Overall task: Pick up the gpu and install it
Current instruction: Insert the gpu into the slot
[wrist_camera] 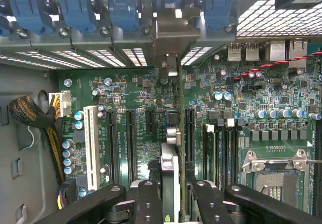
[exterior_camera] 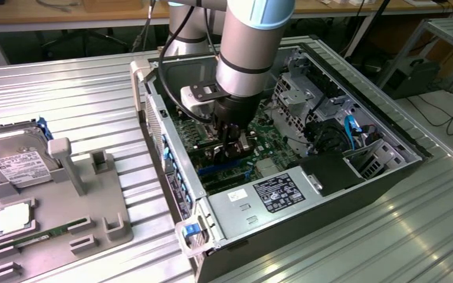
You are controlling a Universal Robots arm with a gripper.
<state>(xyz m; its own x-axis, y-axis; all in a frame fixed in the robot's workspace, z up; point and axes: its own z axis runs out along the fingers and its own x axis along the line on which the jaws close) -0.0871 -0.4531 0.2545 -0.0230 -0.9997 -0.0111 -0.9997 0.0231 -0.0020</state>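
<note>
1. The black two-finger gripper (exterior_camera: 237,143) is down inside the open black tower PC case (exterior_camera: 384,127), jaws pinched most of the way in on the gpu (wrist_camera: 173,148), a thin dark circuit card seen edge-on with a silvery metal end bracket. In the wrist view the black fingers (wrist_camera: 148,204) sit either side of the card's edge.
2. The card stands upright over the green motherboard (wrist_camera: 241,113), lined up with the row of long black expansion slots (wrist_camera: 130,143). Its bracket end reaches the rear slot openings under the blue plastic retention clips (wrist_camera: 75,10). Can't tell if the edge is actually seated in a slot or just above it.
3. Beside the black slots there's one white slot (wrist_camera: 91,146), and past that a bundle of yellow and black power wires (wrist_camera: 53,133).
4. On the exterior view's left, well apart from the case, a grey parts fixture (exterior_camera: 53,206) sits on the ribbed metal table (exterior_camera: 69,94), with a boxy silver hard drive with a white label (exterior_camera: 18,165) and a narrow green memory stick (exterior_camera: 42,236) on it.
</note>
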